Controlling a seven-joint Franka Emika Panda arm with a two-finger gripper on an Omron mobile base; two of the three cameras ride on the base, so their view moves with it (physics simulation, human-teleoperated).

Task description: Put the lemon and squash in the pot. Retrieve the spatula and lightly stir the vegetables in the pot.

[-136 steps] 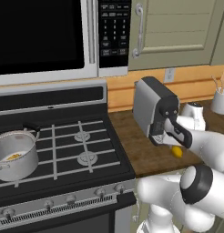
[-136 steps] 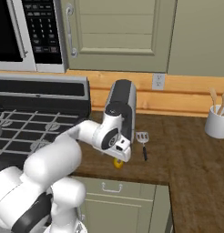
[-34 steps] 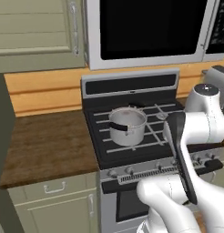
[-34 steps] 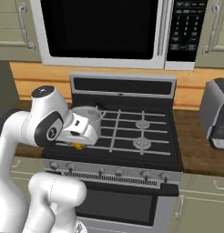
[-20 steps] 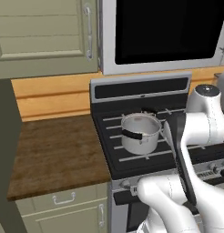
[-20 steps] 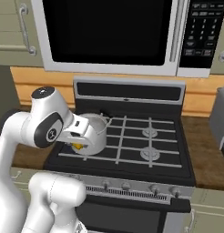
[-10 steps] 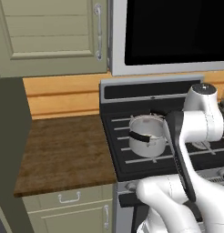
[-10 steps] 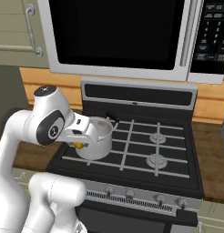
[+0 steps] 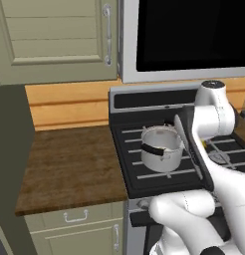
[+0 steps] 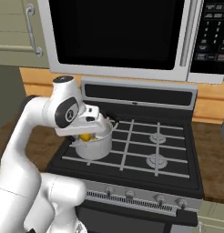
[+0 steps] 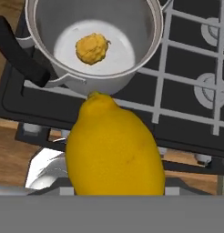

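The stove [image 9: 159,172] carries the pot [image 9: 162,148] on its front left burner, black handle [image 11: 20,52] pointing toward the wooden tabletop [image 9: 69,164]. A small yellow-orange piece [image 11: 92,48] lies on the pot's floor. The gripper [image 10: 89,132] hangs at the pot's near rim, clamped on a lemon [image 11: 114,148], which sits just short of the pot's opening.

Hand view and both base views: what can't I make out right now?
- Gripper finger tips, hand view: hidden behind the lemon.
- Pot contents, left base view: hidden by its wall; the hand view shows one yellow piece.
- Pot handle, hand view: cut off by the left edge.
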